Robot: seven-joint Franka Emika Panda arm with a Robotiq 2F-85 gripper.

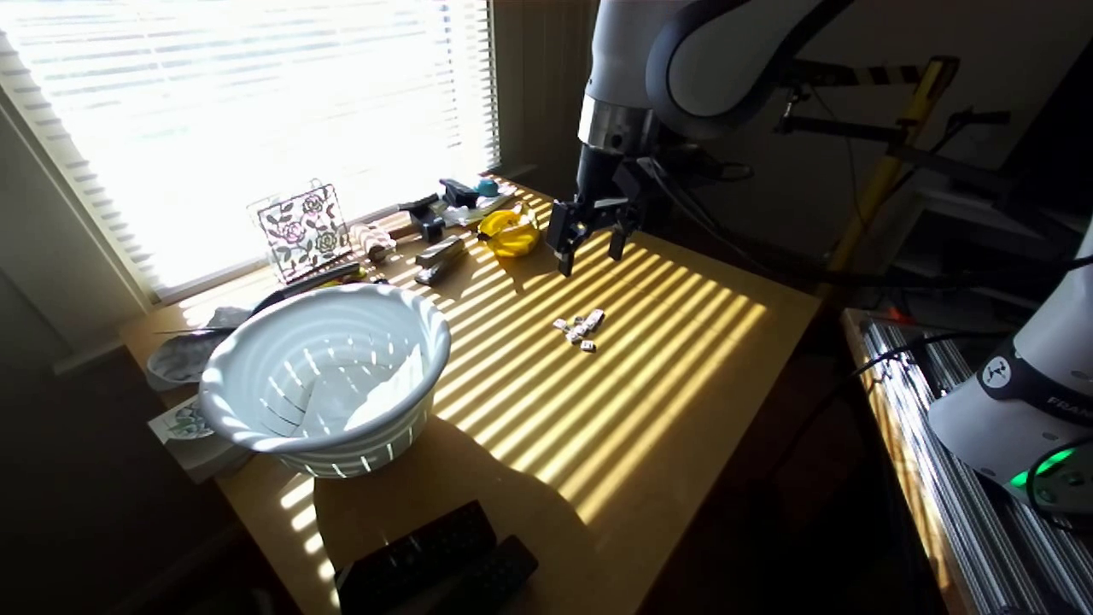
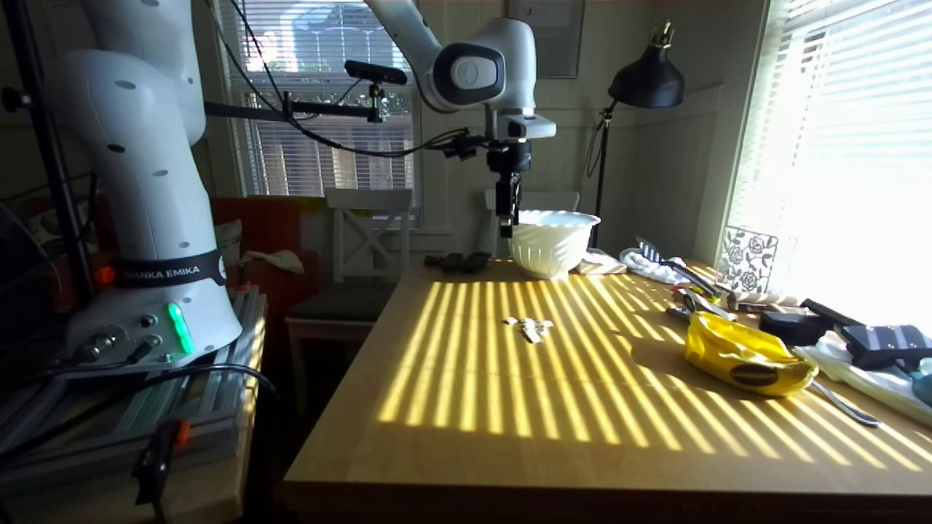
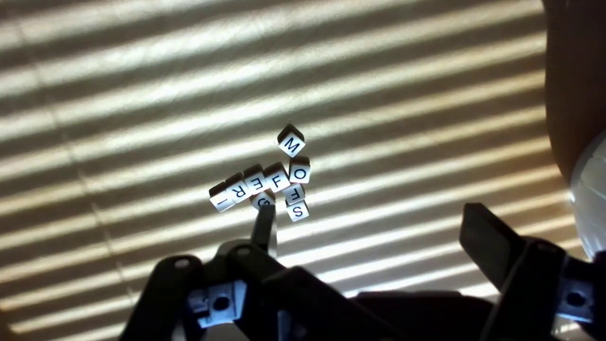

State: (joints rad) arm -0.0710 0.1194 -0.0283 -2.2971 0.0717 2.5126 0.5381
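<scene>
White letter tiles [image 3: 277, 180], bunched together, claw [image 1: 591, 255] aloft — spread wide

Wrist cam gave me a clean read on the white letter tiles [image 3: 277, 180]: I, R, E and F in a slanted row, the R and E upside down to me. Beside that ran M, O, what I took for another E, and S, plus a partly hidden G tile [image 3: 261, 200]. The black base collar [image 2: 171, 271] said FRANKA EMIKA in an exterior view, but where that collar [image 1: 1033, 389] got chopped at the edge I only had FRAN plus a round white logo [image 1: 996, 371]. The oval label [image 2: 754, 375] on the yellow banana pouch [image 2: 735, 349] looked like BANANAGRAMS, too blurry to swear to.
</scene>
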